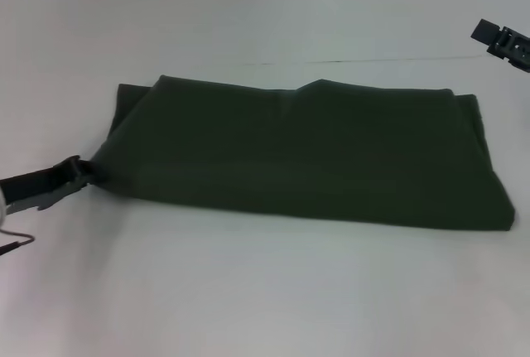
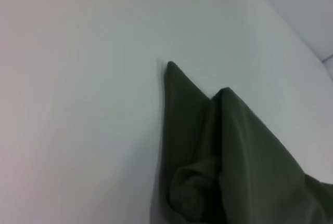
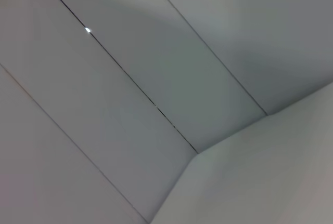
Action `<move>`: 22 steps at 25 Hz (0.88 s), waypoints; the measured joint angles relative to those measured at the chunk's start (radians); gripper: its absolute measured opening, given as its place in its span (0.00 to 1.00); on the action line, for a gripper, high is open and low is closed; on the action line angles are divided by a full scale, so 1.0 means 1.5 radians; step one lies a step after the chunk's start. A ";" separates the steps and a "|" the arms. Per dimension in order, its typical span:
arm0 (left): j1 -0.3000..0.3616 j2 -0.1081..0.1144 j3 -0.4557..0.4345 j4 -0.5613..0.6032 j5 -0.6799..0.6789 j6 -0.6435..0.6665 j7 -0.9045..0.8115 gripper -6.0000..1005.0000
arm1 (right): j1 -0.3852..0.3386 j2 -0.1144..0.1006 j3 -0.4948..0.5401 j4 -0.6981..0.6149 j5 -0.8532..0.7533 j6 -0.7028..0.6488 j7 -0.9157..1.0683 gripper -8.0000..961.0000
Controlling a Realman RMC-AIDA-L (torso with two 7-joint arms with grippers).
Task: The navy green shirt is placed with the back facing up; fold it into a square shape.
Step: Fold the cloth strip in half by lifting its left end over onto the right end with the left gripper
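The navy green shirt [image 1: 306, 154] lay across the middle of the white table [image 1: 248, 291], folded into a long, flat band with only plain fabric showing. Its left end narrowed to a pulled corner, and the left gripper [image 1: 83, 173] sat low at that corner, touching the cloth; it appeared to be clamped on the fabric, though the fingertips themselves were hard to make out in the head view. The left wrist view showed the shirt [image 2: 229, 156] from close by, with 2 pointed folds rising off the table [image 2: 78, 104] and a bunched tuck beneath them. The right gripper [image 1: 505, 42] hung well apart from the shirt, up at the far right; whether its claw was apart or together could not be told. The right wrist view showed only pale panels.
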 joint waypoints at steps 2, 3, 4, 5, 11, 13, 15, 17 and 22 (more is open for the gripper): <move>0.008 0.001 -0.027 0.001 0.000 0.009 0.017 0.05 | 0.000 0.007 0.000 0.001 0.008 0.001 -0.006 0.97; 0.013 0.003 -0.042 0.004 0.000 0.013 0.025 0.05 | 0.001 0.011 -0.001 0.002 0.009 0.002 -0.008 0.97; 0.013 0.003 -0.042 0.004 0.000 0.013 0.025 0.05 | 0.003 0.013 -0.001 0.004 0.011 0.005 -0.010 0.97; 0.028 0.005 -0.066 0.016 0.003 0.024 0.037 0.05 | 0.005 0.015 -0.002 0.006 0.011 0.006 -0.012 0.97; 0.091 0.010 -0.117 0.080 0.003 0.055 0.042 0.05 | 0.025 0.031 -0.005 0.014 0.012 0.028 -0.022 0.97; 0.110 0.014 -0.139 0.097 0.005 0.064 0.043 0.05 | 0.032 0.034 -0.006 0.020 0.012 0.038 -0.027 0.97; 0.127 0.017 -0.161 0.115 0.006 0.070 0.044 0.05 | 0.041 0.035 -0.008 0.030 0.012 0.047 -0.033 0.97; 0.144 0.020 -0.182 0.133 0.006 0.078 0.046 0.05 | 0.048 0.035 -0.009 0.037 0.012 0.052 -0.039 0.97; 0.166 0.026 -0.221 0.171 0.004 0.110 0.046 0.05 | 0.063 0.034 -0.010 0.046 0.009 0.060 -0.049 0.97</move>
